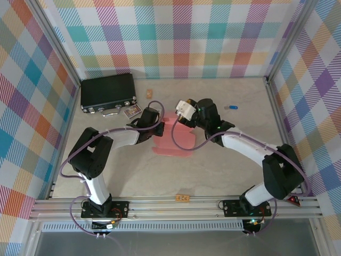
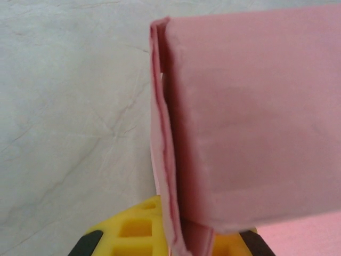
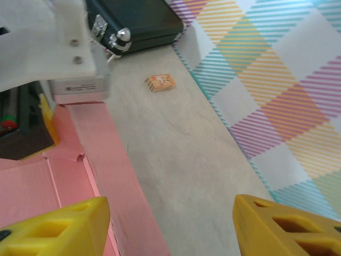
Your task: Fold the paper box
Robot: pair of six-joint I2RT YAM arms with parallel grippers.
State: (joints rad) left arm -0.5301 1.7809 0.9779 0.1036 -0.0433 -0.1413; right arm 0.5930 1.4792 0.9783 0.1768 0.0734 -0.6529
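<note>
Marble table (image 1: 213, 176), centre: left gripper (image 2: 184, 234) clamps a paper box (image 1: 165, 145) flap; right gripper (image 3: 170, 224) spread wide, empty.

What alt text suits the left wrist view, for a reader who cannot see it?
A raised panel of the salmon-pink paper box stands close to the camera on the right, its folded edge running down between the yellow fingers of the left gripper, which appear to pinch it. The pale, veined table lies to its left.

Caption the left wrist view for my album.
Left yellow end effector grips a raised flap of the salmon-pink thin card paper box.
</note>
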